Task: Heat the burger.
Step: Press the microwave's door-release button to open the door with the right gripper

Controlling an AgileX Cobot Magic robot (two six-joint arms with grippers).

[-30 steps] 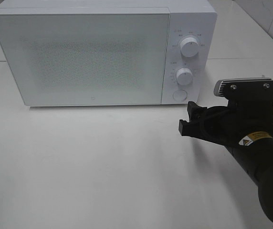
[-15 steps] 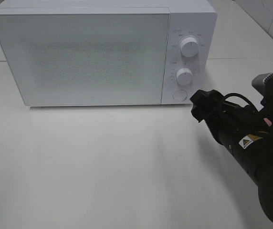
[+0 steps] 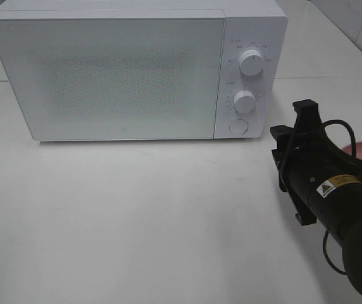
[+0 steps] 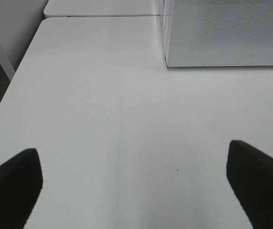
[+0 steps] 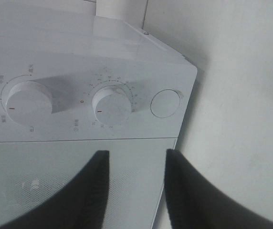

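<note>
Right gripper near microwave front corner — wide table beside.

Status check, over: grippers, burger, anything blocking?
Left gripper wide open, empty, over table. Right gripper part open, empty, facing microwave dials. Burger not in view; microwave door shut. Pink plate edge behind right arm.

The burger is hidden in every view; only a sliver of the pink plate shows past the right arm. The white microwave stands upright at the back of the bench, its door shut. Two dials sit above a round button on its right-hand panel.
</note>
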